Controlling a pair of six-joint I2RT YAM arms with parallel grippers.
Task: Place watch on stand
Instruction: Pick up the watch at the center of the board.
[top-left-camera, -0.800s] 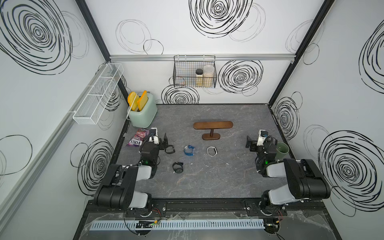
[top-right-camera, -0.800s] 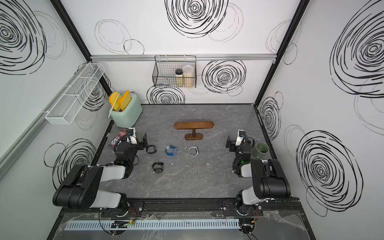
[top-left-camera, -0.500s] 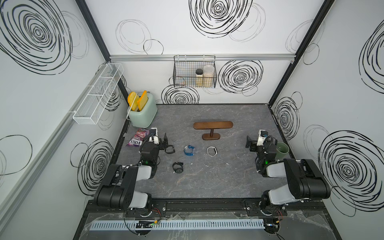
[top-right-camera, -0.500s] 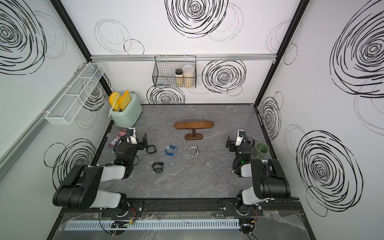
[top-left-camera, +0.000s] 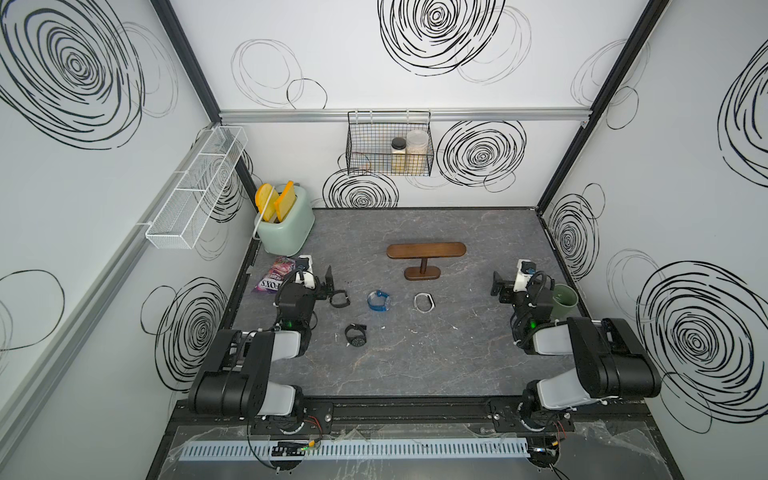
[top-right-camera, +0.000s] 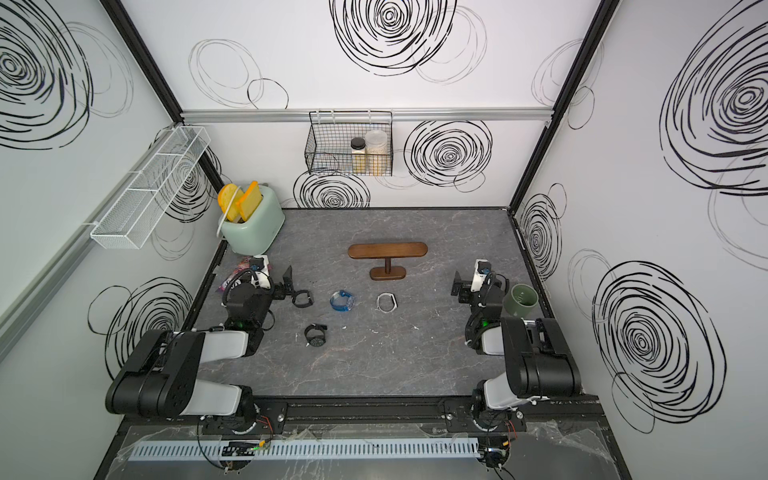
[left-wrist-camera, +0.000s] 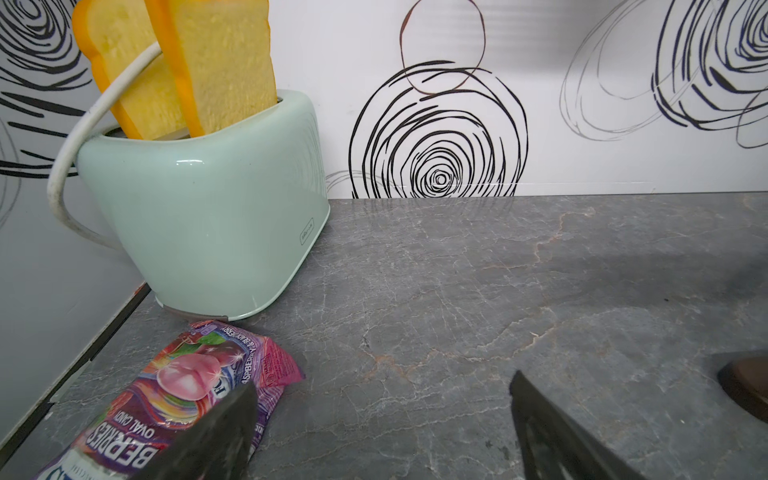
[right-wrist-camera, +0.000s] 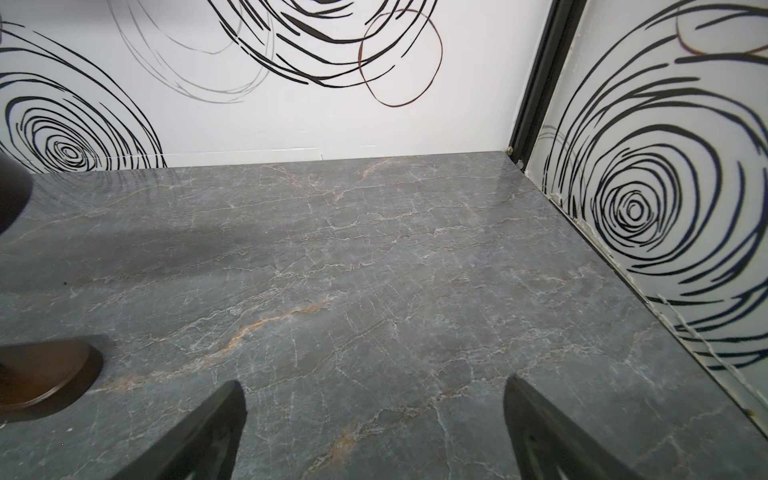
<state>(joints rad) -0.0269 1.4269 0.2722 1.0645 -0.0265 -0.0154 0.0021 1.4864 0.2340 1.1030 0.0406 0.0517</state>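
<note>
A: Where's the stand (top-left-camera: 425, 250)?
B: Upright, mid bench (top-left-camera: 457, 353); the blue watch (top-left-camera: 378, 300) lies in front, apart from it.
A: Tools?
B: Left tool (left-wrist-camera: 382, 380) and right tool (right-wrist-camera: 372, 381) both spread, empty.

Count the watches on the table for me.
4: black watch beside the left gripper, blue watch and white watch before the stand, second black watch nearer the robot. None looks hidden.

Left arm (top-left-camera: 232, 382) and right arm (top-left-camera: 611, 365): black joints, pale links; green lights.
</note>
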